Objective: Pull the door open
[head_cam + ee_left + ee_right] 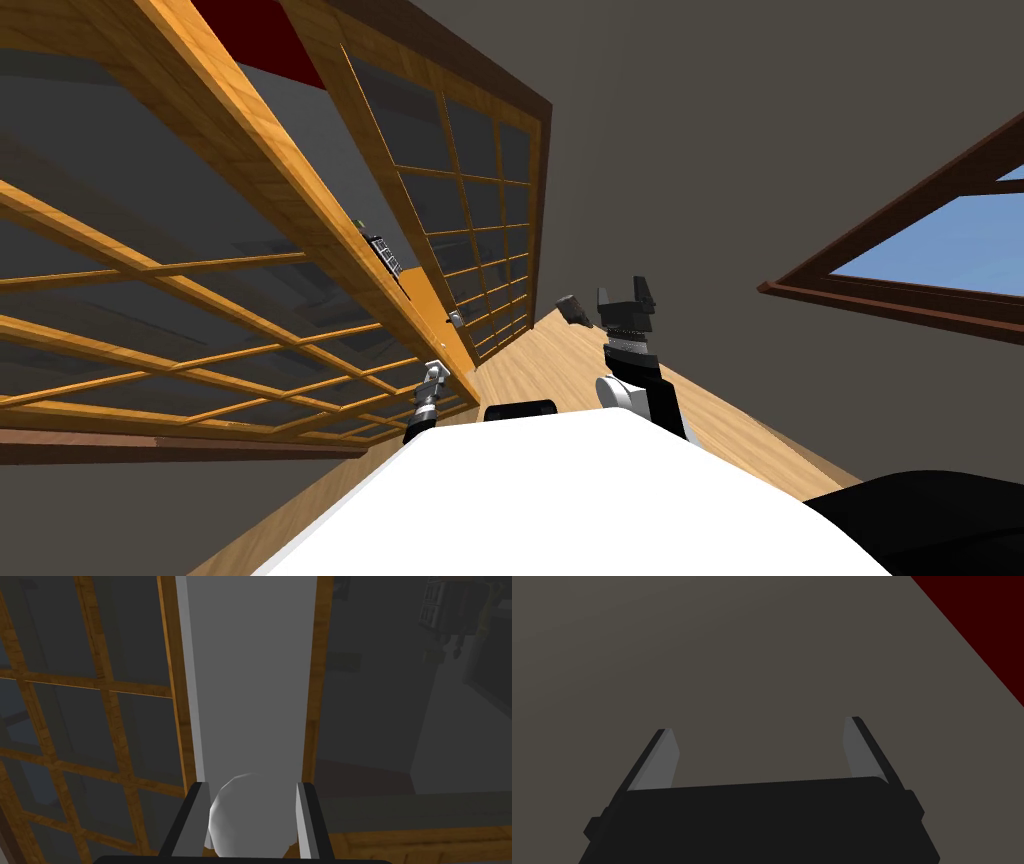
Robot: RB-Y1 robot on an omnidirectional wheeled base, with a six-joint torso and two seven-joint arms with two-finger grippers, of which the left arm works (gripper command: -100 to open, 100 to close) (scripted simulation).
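Against the free edge of the glazed, honey-coloured wooden lattice door (300, 180), on my left front, the left gripper (252, 786) has its 2 grey fingers (200, 821) clamped on the round, pale grey door knob (247, 826), while the right gripper (759, 726) hangs with its blades apart near a bare wall. The grasp looks made and the pull is the step in hand: next I judge a steady draw backwards, arcing about the hinges. The door stands upright, its long axis floor to lintel, its honey-coloured edge beside the grey open gap.
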